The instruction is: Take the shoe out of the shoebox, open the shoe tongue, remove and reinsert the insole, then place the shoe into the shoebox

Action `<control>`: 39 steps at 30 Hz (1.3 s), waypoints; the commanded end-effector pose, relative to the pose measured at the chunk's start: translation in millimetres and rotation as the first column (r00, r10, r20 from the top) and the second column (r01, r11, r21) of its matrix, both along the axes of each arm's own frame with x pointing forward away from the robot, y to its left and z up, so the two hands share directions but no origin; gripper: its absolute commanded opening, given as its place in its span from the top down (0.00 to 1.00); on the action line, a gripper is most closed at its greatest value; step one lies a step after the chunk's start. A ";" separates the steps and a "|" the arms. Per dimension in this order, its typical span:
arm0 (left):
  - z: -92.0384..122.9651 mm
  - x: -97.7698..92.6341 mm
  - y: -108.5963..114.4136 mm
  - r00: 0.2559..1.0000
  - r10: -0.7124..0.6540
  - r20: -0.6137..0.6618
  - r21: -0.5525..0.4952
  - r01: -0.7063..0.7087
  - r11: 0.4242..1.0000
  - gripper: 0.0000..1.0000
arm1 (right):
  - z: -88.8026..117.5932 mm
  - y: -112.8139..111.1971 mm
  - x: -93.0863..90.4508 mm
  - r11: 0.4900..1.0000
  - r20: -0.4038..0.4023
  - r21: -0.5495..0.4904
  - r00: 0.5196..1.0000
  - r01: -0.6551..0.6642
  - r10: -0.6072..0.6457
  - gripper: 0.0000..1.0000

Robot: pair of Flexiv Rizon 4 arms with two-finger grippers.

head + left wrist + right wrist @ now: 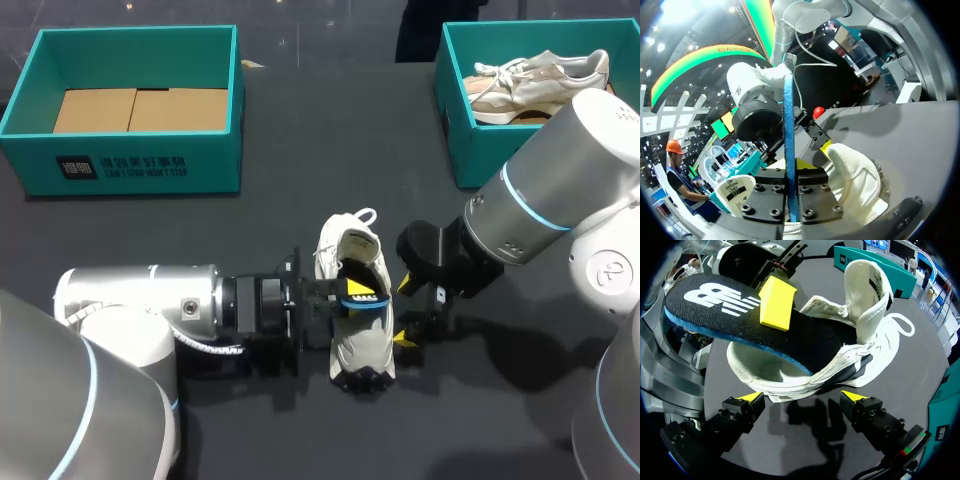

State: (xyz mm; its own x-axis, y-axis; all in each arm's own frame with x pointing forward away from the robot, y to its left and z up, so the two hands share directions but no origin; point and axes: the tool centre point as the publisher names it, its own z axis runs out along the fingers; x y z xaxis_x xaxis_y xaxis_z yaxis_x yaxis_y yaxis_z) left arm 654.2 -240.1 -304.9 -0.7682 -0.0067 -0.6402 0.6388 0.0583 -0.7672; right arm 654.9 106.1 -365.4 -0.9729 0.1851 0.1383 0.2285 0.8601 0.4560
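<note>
Head view shows the left arm (140,300) lying low and level across the table (300,140). Its left gripper (335,297) is clamped on the blue-edged insole (363,293), which juts half out of the white shoe (362,352) resting mid-table. Reaching in from the right, the right gripper (404,314) sits just beside the shoe, fingers spread wide, holding nothing.

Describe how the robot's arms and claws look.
The left arm and right arm are silver-grey shells with pale blue joint rings. The left claw and right claw are black, with yellow fingertips. A ribbed grey cable hangs at the left wrist.
</note>
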 end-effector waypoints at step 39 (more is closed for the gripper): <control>-2.9 1.6 6.2 0.999 0.030 0.018 0.063 -0.031 0.998 0.67 | -0.5 1.0 -0.9 1.000 0.002 -0.002 1.000 0.002 -0.002 0.00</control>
